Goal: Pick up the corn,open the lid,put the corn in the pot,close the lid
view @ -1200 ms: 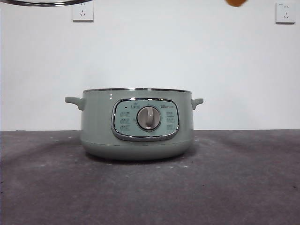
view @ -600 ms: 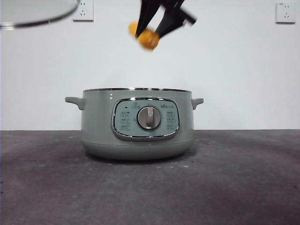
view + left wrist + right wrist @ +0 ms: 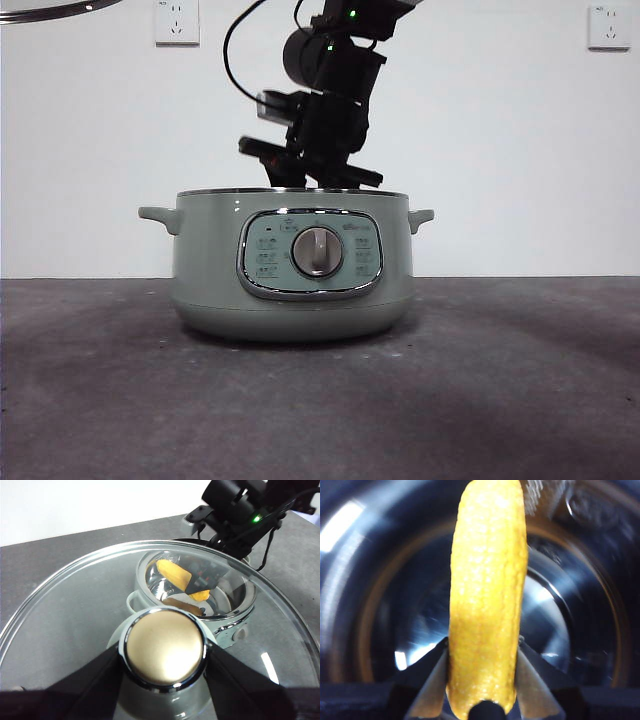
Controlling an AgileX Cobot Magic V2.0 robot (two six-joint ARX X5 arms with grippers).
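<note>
— Corn (image 3: 487, 600): where is it?

— Clamped between the jaws of my right gripper (image 3: 482, 672), down inside the open pot (image 3: 290, 265), over its shiny steel bottom. From the front my dark arm drops behind the pot's rim and hides the cob.

— And the lid (image 3: 75, 625)?

— My left gripper (image 3: 164, 652) grasps it by the knob, held high and off to the side; only its steel edge shows at the front view's top corner.

— Anything around?

— Two wall sockets (image 3: 177, 22) behind, grey table (image 3: 500, 400) beneath. Nothing blocks the pot's mouth.
</note>
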